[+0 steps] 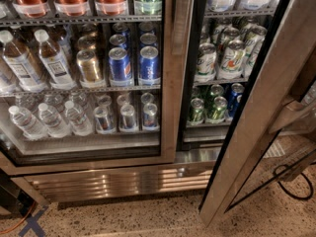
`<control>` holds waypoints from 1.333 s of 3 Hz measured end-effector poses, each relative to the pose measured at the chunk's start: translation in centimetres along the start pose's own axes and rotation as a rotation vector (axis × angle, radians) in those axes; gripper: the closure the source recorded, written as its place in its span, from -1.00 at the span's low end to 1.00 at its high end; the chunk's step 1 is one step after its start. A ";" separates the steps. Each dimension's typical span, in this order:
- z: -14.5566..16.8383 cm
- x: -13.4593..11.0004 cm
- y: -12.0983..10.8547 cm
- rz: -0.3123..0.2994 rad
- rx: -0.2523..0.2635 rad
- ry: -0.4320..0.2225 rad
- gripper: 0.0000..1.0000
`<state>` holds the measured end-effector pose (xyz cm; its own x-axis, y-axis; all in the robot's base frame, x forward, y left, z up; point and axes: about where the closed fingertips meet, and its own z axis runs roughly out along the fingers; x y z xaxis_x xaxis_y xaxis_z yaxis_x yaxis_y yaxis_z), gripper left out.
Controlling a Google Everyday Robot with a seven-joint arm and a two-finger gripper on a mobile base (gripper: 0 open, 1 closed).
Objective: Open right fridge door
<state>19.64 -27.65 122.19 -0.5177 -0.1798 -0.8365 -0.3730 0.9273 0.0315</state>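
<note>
The right fridge door [256, 107] stands swung out toward the camera. Its wide brushed steel frame with a black gasket edge runs diagonally from the top right down to the floor at the bottom centre. A steel handle bar [291, 116] juts from the frame at the right edge. Behind the door the right compartment is exposed, with green-and-white cans [227, 58] on one shelf and green and blue cans [217, 107] on the shelf below. The gripper is not in view.
The left glass door [168, 83] is closed over bottles and cans. A steel kick grille [113, 181] runs along the base above the speckled floor. A black cable [291, 181] loops on the floor at right, seen mostly below the open door's bottom edge. An orange cord [19, 221] lies at bottom left.
</note>
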 end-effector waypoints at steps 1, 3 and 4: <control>-0.6 -1.4 0.5 -0.051 0.066 -0.013 -1.00; -11.6 -0.7 -2.8 -0.085 0.539 -0.026 -1.00; -18.0 0.7 -4.0 -0.078 0.773 -0.013 -1.00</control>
<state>6.91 -37.43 131.29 -0.5013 -0.2541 -0.8271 0.2376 0.8787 -0.4140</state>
